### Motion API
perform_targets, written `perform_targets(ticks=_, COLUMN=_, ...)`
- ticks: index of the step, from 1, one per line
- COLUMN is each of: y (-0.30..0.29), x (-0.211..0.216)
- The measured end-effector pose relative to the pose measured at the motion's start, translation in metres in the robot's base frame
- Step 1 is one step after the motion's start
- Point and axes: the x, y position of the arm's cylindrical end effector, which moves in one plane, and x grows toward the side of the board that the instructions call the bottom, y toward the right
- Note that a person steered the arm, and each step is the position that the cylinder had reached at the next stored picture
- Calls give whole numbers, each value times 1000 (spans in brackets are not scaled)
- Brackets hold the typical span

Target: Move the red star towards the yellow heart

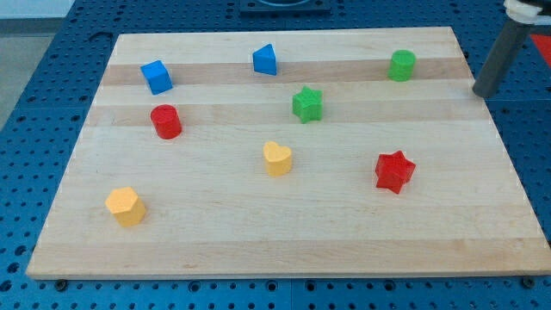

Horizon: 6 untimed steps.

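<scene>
The red star (394, 170) lies on the wooden board (284, 232) at the view's right of centre. The yellow heart (277, 158) lies near the board's middle, to the left of the star and slightly higher. The dark rod comes in at the view's top right; my tip (482, 91) is at the board's right edge, well above and to the right of the red star, touching no block.
A green star (306, 104) lies above the heart. A green cylinder (401, 65) is at the top right, a blue wedge-like block (265, 59) at top centre, a blue cube (157, 77) and a red cylinder (166, 121) at the left, a yellow hexagon (126, 207) at bottom left.
</scene>
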Motion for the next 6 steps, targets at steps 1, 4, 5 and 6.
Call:
perform_targets(ticks=1, y=-2, x=6)
perform_targets(ticks=4, y=-46, x=76)
perform_targets(ticks=5, y=-52, x=134)
perform_targets(ticks=6, y=-122, x=150)
